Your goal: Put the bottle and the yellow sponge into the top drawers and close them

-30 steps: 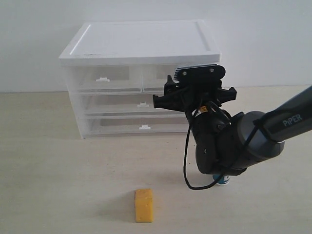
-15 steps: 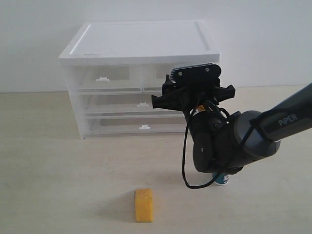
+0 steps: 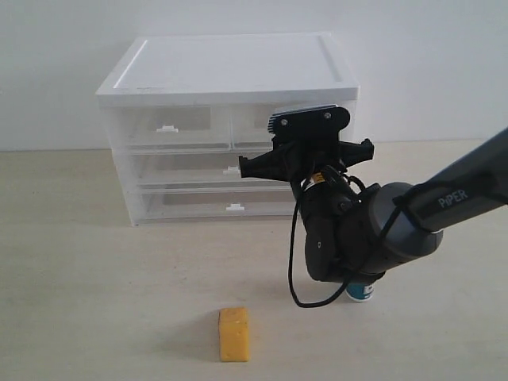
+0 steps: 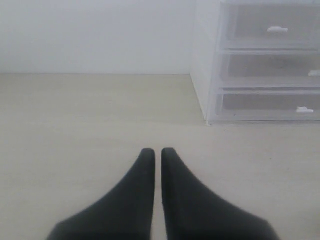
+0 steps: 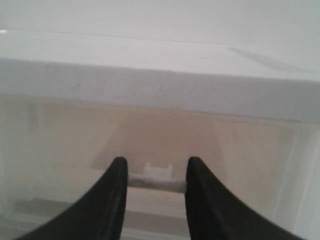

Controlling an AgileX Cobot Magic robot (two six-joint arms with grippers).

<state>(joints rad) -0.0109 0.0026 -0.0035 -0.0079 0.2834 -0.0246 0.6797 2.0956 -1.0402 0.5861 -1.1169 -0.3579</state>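
Observation:
The yellow sponge (image 3: 234, 334) stands on the table in front. Only the foot of the bottle (image 3: 362, 292) shows, behind the right arm (image 3: 357, 234). Both top drawers of the cabinet (image 3: 230, 63) look pushed in; the left one (image 3: 167, 128) shows its white tab. My right gripper (image 5: 155, 166) is closed on the white tab handle of the right top drawer (image 5: 60, 145), close in front of it. In the exterior view its fingers are hidden behind the wrist. My left gripper (image 4: 154, 152) is shut and empty above bare table.
Two full-width lower drawers (image 3: 230, 171) sit under the top pair, both pushed in. The cabinet's left side and its three drawer fronts (image 4: 270, 65) appear in the left wrist view. A black cable (image 3: 295, 270) hangs from the right wrist. A white wall stands behind.
The right arm has shifted slightly left and toward the cabinet's right top drawer. Sponge, bottle and drawers have not moved.

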